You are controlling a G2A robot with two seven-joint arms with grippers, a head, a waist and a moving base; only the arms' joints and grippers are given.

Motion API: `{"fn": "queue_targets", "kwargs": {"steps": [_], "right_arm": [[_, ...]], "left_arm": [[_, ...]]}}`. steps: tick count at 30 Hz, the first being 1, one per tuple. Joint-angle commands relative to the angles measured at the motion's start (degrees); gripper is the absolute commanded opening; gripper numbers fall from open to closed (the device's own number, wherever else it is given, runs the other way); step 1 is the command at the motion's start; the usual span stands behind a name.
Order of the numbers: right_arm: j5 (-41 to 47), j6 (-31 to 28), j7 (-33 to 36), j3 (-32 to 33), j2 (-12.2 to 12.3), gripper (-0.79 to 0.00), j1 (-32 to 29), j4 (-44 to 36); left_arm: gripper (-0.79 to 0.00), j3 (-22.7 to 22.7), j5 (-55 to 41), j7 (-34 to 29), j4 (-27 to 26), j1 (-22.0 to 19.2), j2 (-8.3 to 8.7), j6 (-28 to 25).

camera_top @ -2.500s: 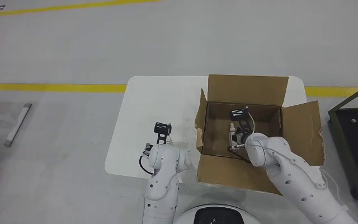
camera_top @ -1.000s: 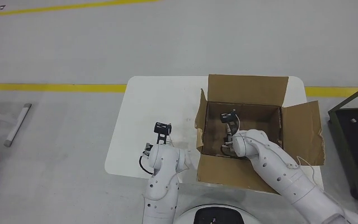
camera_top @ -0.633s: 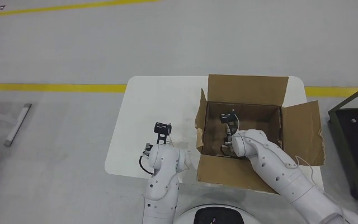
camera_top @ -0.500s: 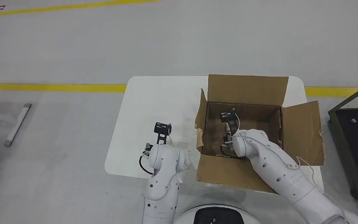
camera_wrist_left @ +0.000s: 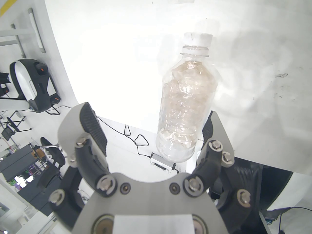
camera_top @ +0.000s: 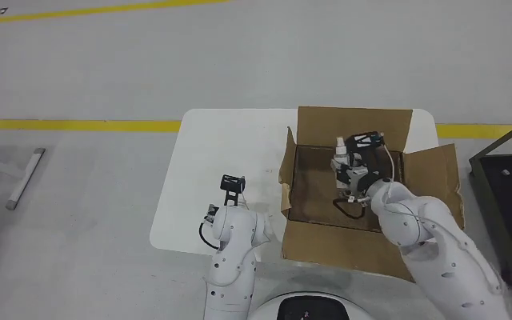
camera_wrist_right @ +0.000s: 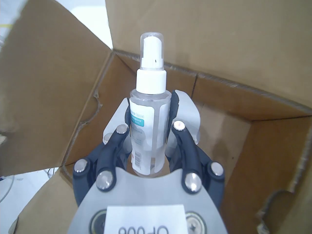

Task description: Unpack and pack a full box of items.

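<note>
My right gripper point(camera_wrist_right: 151, 101) is shut on a clear spray bottle point(camera_wrist_right: 150, 74) with a white pump and a clear cap. It holds the bottle above the inside of the open cardboard box point(camera_wrist_right: 219, 37). From above, the right gripper point(camera_top: 349, 164) and spray bottle point(camera_top: 341, 146) hang over the far part of the box point(camera_top: 428, 188). My left gripper point(camera_wrist_left: 148, 113) is open over the white table point(camera_wrist_left: 109, 49). A clear plastic bottle point(camera_wrist_left: 187, 103) with a white cap sits between its fingers, close to one pad. From above, the left gripper point(camera_top: 232, 184) is left of the box.
The box's flaps stand open on all sides, and its left wall is close to the left arm. A dark frame point(camera_top: 492, 172) stands at the right edge beyond the table. A grey bar point(camera_top: 24, 178) lies on the floor at far left. Bare table point(camera_top: 216, 144) lies left of the box.
My right gripper has risen from the near left of the box's inside with the spray bottle. The left arm has kept still.
</note>
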Motion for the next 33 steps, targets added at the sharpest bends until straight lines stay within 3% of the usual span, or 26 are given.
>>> {"fn": "queue_targets", "kwargs": {"steps": [1, 16, 19, 25, 30, 33], "right_arm": [[0.51, -1.07, -2.2, 2.1, 0.21, -0.785, -2.67, -2.1], [0.96, -1.47, -4.93, 3.93, 0.32, -0.785, -3.73, -4.49], [2.84, -0.53, -5.83, 9.31, 0.61, -0.785, -5.32, -9.43], [10.04, -2.52, -4.04, 26.2, 1.42, -0.785, -10.81, -18.54], [15.65, -10.0, 0.73, 38.53, 2.07, -0.785, -16.63, -19.97], [18.15, -15.68, 2.64, 42.12, 2.28, -0.785, -20.72, -19.54]], "left_arm": [[0.0, 0.0, 0.0, 0.0, 0.0, 0.0, 0.0, 0.0], [0.0, 0.0, 0.0, 0.0, 0.0, 0.0, 0.0, 0.0], [0.0, 0.0, 0.0, 0.0, 0.0, 0.0, 0.0, 0.0], [0.0, 0.0, 0.0, 0.0, 0.0, 0.0, 0.0, 0.0], [0.0, 0.0, 0.0, 0.0, 0.0, 0.0, 0.0, 0.0], [0.0, 0.0, 0.0, 0.0, 0.0, 0.0, 0.0, 0.0]]}}
